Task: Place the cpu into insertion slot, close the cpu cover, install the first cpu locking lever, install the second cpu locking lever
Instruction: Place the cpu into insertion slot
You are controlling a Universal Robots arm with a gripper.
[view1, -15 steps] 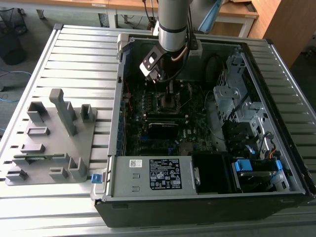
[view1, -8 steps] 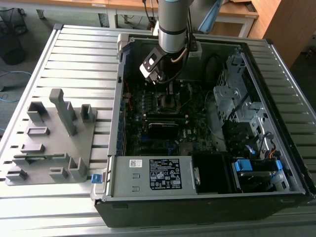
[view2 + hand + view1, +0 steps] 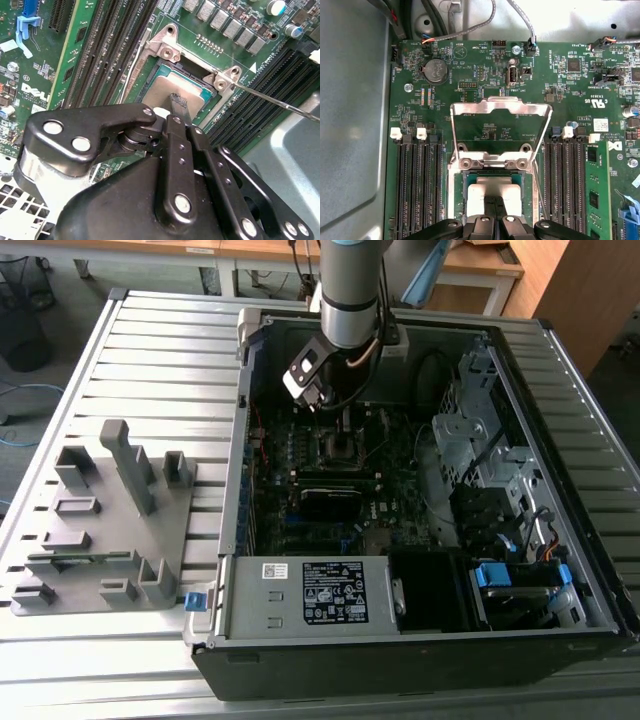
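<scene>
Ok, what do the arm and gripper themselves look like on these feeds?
The arm is a silver-grey tube with a black band and a pale blue joint cap, a white-faced box and black cables at its wrist. The gripper is matte black: flat linkage bars joined by round silver pins, tapering to slim fingers.

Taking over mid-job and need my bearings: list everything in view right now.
computer case: 1, grey-black, open, on the table
table: 1, grey, slatted
fixture tray: 1, grey, to the exterior view's left of the case
motherboard: 1, green, inside the case
cpu: 1, silver-grey, in the socket
cpu cover: 1, silvery, swung open off the socket
lever rods: 2, silver, one off a socket corner, one along the socket's other side
memory slots: two banks, black, flanking the socket
coin battery: 1, silver, on the motherboard
arm: 1, grey, above the motherboard
gripper: 1, black, shut, tip over the cpu
</scene>
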